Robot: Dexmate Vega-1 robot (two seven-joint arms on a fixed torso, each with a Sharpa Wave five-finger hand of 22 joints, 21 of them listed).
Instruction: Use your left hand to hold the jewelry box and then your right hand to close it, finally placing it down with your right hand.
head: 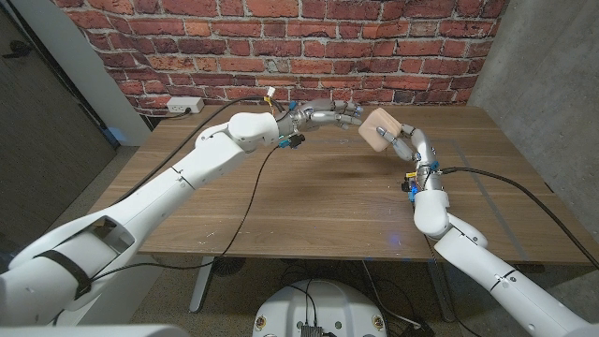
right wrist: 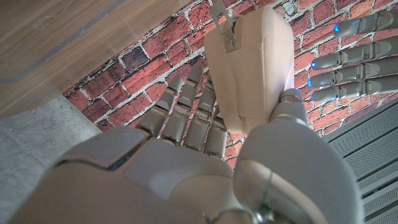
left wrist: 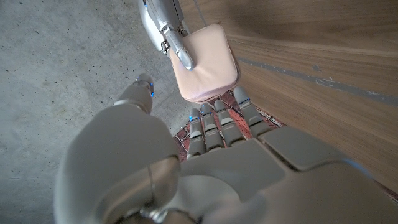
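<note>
Jewelry box (head: 380,128), pale pink and closed, hangs in the air above the far side of the wooden table (head: 328,201), with no writing readable on it. The right hand (head: 404,142) grips it, thumb on one face and fingers (right wrist: 186,118) on the other. The left hand (head: 339,114) draws back from the box with fingers (left wrist: 214,121) straight and side by side, tips just short of it, holding nothing. Red brick wall (head: 281,42) stands behind.

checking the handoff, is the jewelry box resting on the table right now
No, the right robot hand holds the jewelry box up in the air above the table.
</note>
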